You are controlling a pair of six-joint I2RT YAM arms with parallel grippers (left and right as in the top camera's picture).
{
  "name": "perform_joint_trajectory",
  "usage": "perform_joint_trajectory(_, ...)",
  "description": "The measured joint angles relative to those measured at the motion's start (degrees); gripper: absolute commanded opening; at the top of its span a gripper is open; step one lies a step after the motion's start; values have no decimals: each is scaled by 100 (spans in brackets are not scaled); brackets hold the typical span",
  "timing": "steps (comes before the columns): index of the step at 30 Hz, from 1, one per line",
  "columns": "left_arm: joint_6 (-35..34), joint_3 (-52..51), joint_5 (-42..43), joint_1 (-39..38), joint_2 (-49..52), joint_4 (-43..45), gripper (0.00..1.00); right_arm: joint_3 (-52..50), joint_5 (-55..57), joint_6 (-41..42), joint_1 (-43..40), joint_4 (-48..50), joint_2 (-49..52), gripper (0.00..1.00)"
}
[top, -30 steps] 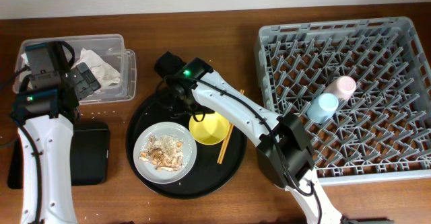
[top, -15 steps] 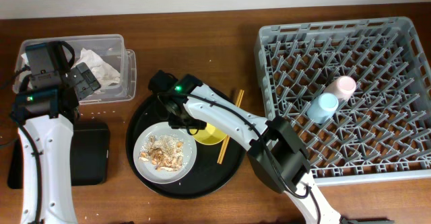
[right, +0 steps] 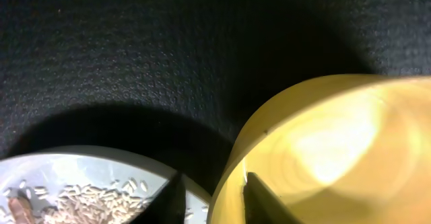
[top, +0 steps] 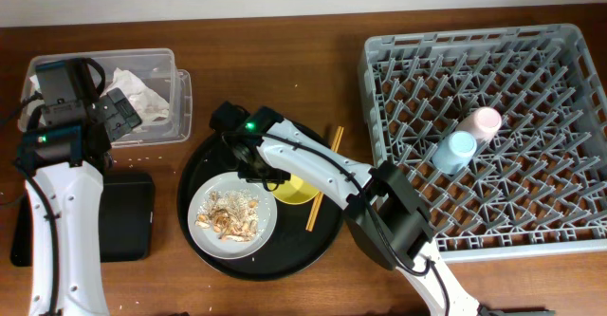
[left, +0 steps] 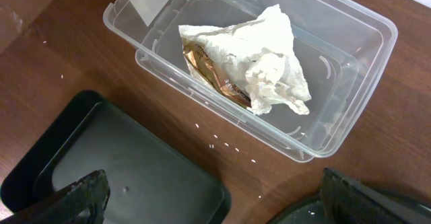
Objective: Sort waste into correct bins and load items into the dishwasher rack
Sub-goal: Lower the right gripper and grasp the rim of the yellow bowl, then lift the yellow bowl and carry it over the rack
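Yellow bowl (right: 323, 150) sits on the round black tray (top: 299, 245), right of the plate (top: 232, 213). The right pincer (right: 214, 197) straddles its left rim, bite unconfirmed. Clamp squarely before lifting. Left pincer (left: 212, 200) gapes wide.

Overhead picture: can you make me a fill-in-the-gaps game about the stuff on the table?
1. The napkin lies in the clear ____.
2. The pink cup and the blue cup sit in the ____.
3. The scraps are on the ____.
4. The bowl beside them is ____.

Missing words: box; rack; plate; yellow.
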Motion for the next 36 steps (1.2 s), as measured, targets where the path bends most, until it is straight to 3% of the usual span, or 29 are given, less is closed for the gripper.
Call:
perform_joint_trajectory(6, 2, 0, 0, 0, 0, 0, 99, 0, -20, -15, 0, -68, 2, 4)
perform_joint_trajectory(16, 0, 0, 0, 0, 0, -2, 99, 695, -350, -221, -11, -625, 7, 4)
perform_joint_trajectory(26, 0, 0, 0, 0, 0, 0, 99, 2164, -472, -857, -103, -2046, -68, 4)
perform_joint_trajectory(30, 2, 0, 0, 0, 0, 0, 99, 2752, -254, -1237, -525, -3108, -560, 4)
perform_joint_trajectory(36, 0, 0, 0, 0, 0, 0, 99, 2909, -179, -2144, -1270, -3134, -1891, 4)
